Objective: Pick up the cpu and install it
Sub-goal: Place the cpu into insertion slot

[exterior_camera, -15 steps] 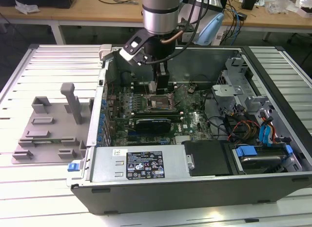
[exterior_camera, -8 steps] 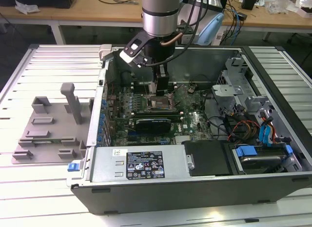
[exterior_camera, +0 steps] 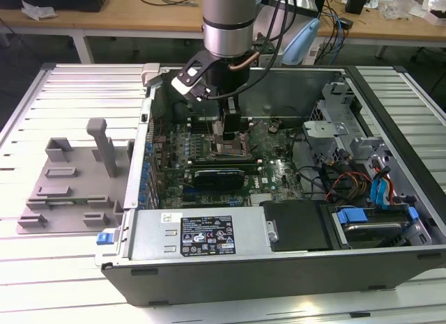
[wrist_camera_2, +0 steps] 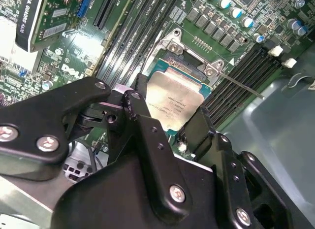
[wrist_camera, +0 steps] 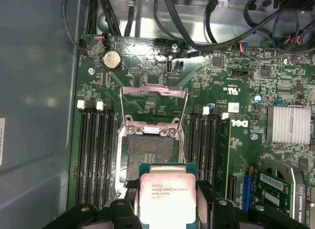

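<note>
The cpu (wrist_camera: 167,195), a flat square chip with a shiny silver top, sits between my gripper's (wrist_camera: 167,212) two black fingers. The gripper is shut on it. In the first wrist view the chip hangs just short of the open socket (wrist_camera: 150,150), whose metal load plate (wrist_camera: 154,107) is swung up. In the second wrist view the cpu (wrist_camera_2: 173,98) lies tilted over the socket frame (wrist_camera_2: 194,59), with fingers (wrist_camera_2: 140,113) on opposite edges. In the exterior view the gripper (exterior_camera: 228,137) reaches down into the computer case over the motherboard (exterior_camera: 275,171).
Memory slots (wrist_camera: 93,155) flank the socket on both sides. A graphics card (exterior_camera: 219,175) lies close by, and a finned heatsink (wrist_camera: 290,124) too. Cables and drive bays (exterior_camera: 369,191) fill the case at the exterior view's right. A grey fixture (exterior_camera: 70,181) stands outside on the left.
</note>
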